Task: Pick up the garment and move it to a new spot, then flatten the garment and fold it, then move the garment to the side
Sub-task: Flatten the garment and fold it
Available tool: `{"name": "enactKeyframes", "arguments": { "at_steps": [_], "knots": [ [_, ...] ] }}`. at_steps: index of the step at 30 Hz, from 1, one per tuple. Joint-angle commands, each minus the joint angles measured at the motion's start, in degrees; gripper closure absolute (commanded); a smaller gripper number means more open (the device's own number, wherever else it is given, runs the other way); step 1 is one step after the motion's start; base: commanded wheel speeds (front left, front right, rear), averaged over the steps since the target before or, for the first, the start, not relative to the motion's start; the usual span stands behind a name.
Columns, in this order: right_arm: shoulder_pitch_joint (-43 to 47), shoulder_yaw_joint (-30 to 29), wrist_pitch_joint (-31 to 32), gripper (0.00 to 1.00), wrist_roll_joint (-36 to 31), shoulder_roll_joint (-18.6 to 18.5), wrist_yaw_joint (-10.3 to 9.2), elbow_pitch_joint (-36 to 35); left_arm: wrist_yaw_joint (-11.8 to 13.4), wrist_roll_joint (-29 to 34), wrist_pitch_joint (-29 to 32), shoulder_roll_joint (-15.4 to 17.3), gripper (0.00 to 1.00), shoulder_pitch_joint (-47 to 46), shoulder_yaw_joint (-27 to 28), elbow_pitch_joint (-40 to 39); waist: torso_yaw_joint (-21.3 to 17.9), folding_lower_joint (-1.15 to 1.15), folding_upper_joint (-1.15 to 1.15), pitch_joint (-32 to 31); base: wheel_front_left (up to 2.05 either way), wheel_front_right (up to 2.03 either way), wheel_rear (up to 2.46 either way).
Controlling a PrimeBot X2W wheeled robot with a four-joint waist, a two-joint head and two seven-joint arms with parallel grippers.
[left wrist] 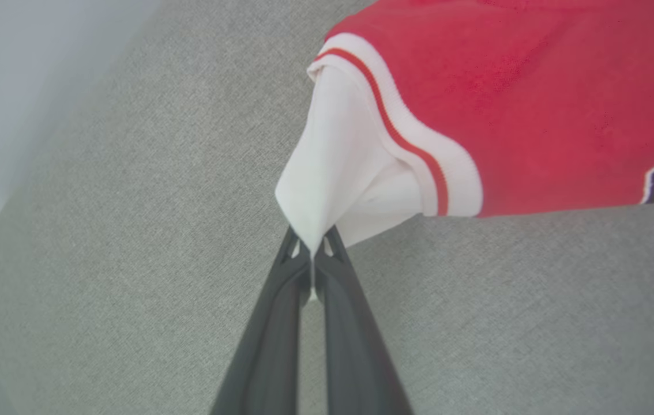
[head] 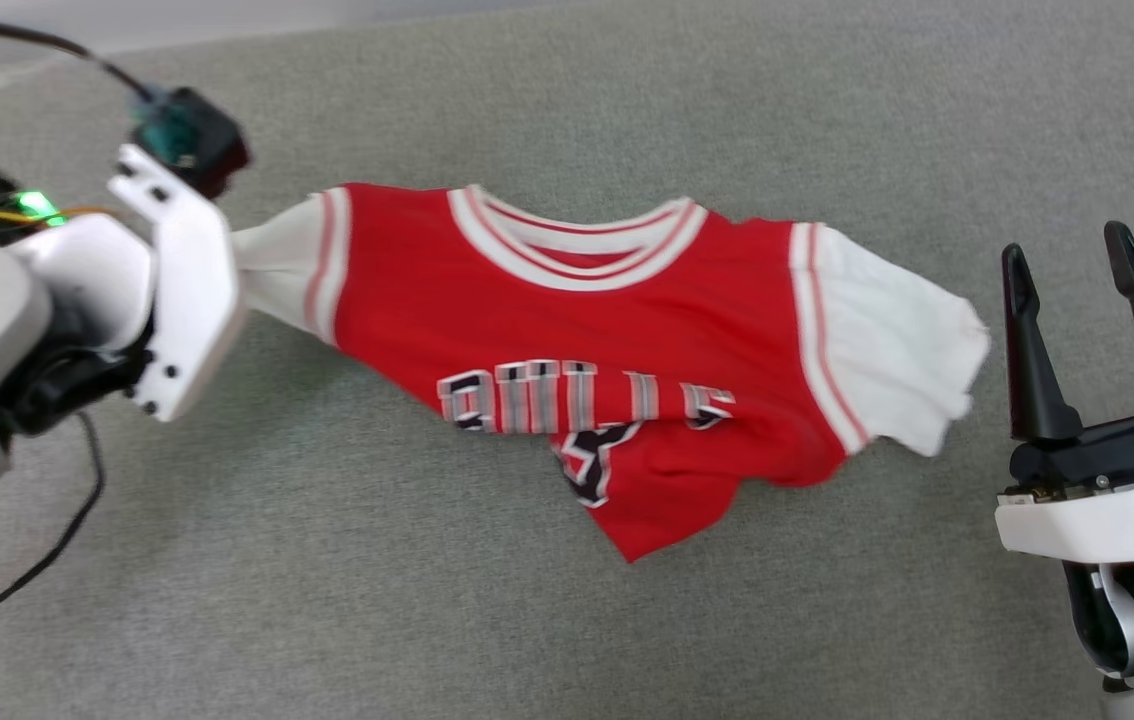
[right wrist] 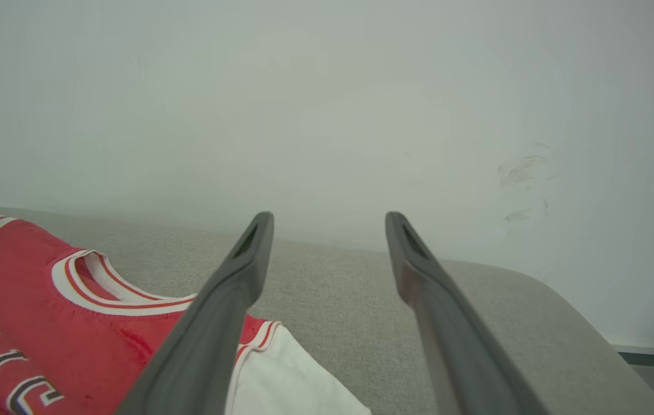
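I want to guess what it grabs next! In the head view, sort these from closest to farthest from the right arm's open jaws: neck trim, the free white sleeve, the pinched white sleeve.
1. The free white sleeve, beside the right jaws.
2. The neck trim, in the middle.
3. The pinched white sleeve, far left, in the left jaws.

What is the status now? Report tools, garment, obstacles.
Left tool shut on garment, white sleeve tip. Right tool open, holding nothing, beside the other sleeve. Garment spread on grey surface, lower part crumpled. Black cable by left arm, apart from garment.
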Motion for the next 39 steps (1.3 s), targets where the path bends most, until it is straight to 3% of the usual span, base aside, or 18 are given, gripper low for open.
{"name": "enactKeyframes", "arguments": {
  "at_steps": [1,6,16,17,18,23,28,32,39],
  "knots": [
    [-0.41,0.11,-0.11,0.00,-0.21,-0.45,-0.02,-0.01,0.85,-0.26,-0.11,0.74,1.00,1.08,0.34,0.84,-0.57,0.00,0.00,0.86,0.00,0.00,0.00],
    [-1.36,0.26,-0.11,0.00,-0.40,-0.24,-0.02,0.62,2.64,-0.10,-1.27,1.87,1.00,2.37,0.41,5.02,-2.29,0.00,0.00,3.35,0.00,0.00,0.00],
    [-1.58,0.23,-0.11,0.00,-0.63,0.04,-0.02,2.20,2.55,-0.56,-4.90,-2.59,1.00,4.82,-0.33,14.95,-3.74,0.00,0.00,3.95,0.00,0.00,0.00],
    [-1.32,-0.02,-0.11,0.00,-0.64,0.09,-0.02,2.31,2.56,-0.35,-5.71,-3.05,0.58,4.79,-0.21,15.44,-3.51,0.00,0.00,3.52,0.00,0.00,0.00],
    [-1.04,-0.13,-0.11,0.00,-0.67,0.19,-0.02,2.44,2.50,0.07,-6.63,-3.34,0.00,4.72,-0.19,15.83,-3.26,0.00,0.00,3.01,0.00,0.00,0.00],
    [0.45,-1.03,-0.11,0.00,-0.53,0.90,-0.02,2.49,2.34,2.03,-12.21,-4.31,0.00,3.82,0.64,15.88,-1.34,0.00,0.00,0.49,0.00,0.00,0.00],
    [1.64,-1.08,-0.11,0.00,-0.63,1.46,-0.02,2.46,2.30,0.22,-13.84,-3.08,0.00,2.00,3.19,13.16,-0.02,0.00,0.00,-1.38,0.00,0.00,0.00],
    [1.35,-0.74,-0.11,0.00,-0.54,1.63,-0.02,2.18,1.80,-1.43,-10.43,-1.14,0.00,-0.40,4.30,10.82,-0.04,0.00,0.00,-1.35,0.00,0.00,0.00],
    [-0.82,0.40,-0.11,0.00,-0.36,1.25,-0.02,1.11,0.88,-5.80,1.93,1.44,0.00,-2.33,3.14,8.98,-1.95,0.00,0.00,1.46,0.00,0.00,0.00]
  ]
}}
